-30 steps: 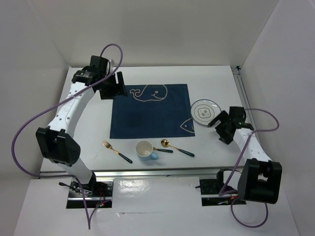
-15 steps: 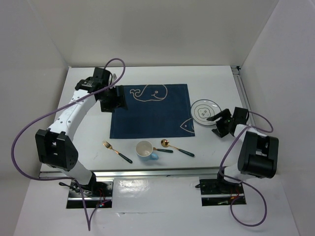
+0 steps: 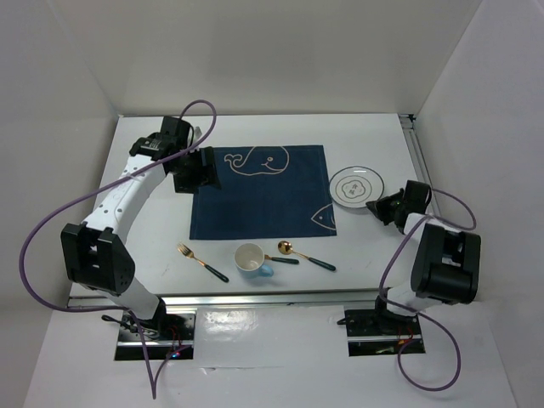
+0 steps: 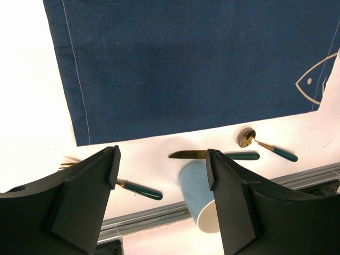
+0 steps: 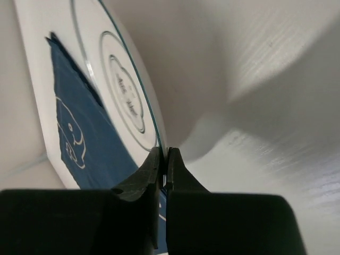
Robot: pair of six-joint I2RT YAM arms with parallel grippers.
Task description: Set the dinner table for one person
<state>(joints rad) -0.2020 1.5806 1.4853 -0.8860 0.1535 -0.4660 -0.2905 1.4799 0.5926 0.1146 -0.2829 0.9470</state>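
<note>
My right gripper [image 3: 375,206] [image 5: 163,159] is shut on the near rim of the white plate [image 3: 355,186] [image 5: 122,90], which sits at the right of the white dinner table [image 3: 365,136] beside the navy whale placemat [image 3: 263,191] [image 5: 79,133]. Over the placemat's left edge, my left gripper [image 3: 200,174] [image 4: 162,159] hangs open and holds nothing. In front of the placemat [image 4: 186,69] lie a fork [image 3: 202,263] [image 4: 141,190], a light blue cup [image 3: 251,258] [image 4: 204,194], a knife [image 3: 289,259] [image 4: 188,154] and a gold spoon [image 3: 286,247] [image 4: 247,138], all with green handles except the cup.
An aluminium rail [image 3: 272,297] [image 4: 159,212] runs along the near edge just in front of the cutlery, and another rail [image 3: 416,161] runs down the right side near the plate. White walls enclose the table on three sides.
My right gripper swung in toward the plate and shut on its rim. The left arm shifted slightly toward the placemat early on, then held still.
</note>
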